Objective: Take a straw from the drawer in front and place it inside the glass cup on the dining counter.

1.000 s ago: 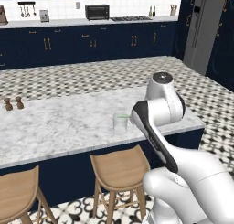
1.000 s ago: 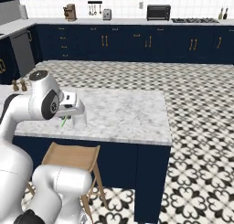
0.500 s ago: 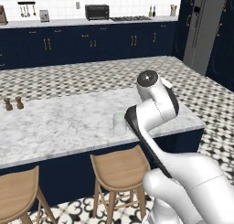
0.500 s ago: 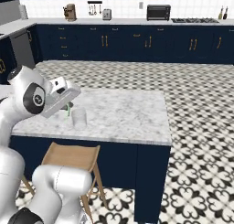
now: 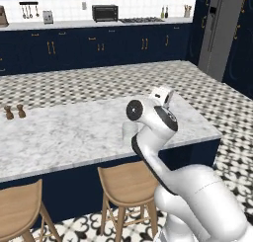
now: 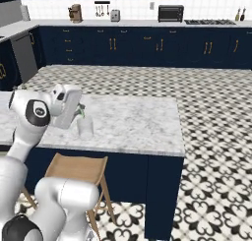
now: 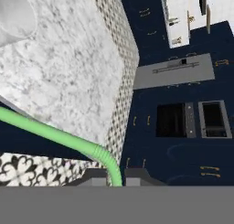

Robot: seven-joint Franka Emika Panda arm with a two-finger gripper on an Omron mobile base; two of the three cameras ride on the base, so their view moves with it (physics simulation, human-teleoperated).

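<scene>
The pale green straw (image 7: 55, 134) runs from my fingertips up and to the left in the hand view, and my gripper (image 7: 116, 181) is shut on its end. In the right base view the gripper (image 6: 76, 109) hangs just left of and above the glass cup (image 6: 85, 127), with the straw (image 6: 80, 108) tilted over the cup's rim. The clear cup (image 7: 13, 13) stands upright on the dining counter (image 6: 128, 122), near its front edge. In the left base view my wrist partly hides the cup (image 5: 127, 132). The drawer is out of view.
Wooden stools (image 5: 123, 174) (image 6: 78, 168) stand under the front edge of the dining counter (image 5: 59, 132). Two small brown shakers (image 5: 15, 111) sit at its far left. Navy cabinets and a marble worktop line the back wall, and a patterned tile floor lies between.
My wrist has swung left and up, away from the cup. The straw has risen from beside the cup to its rim. The cup has stayed in place.
</scene>
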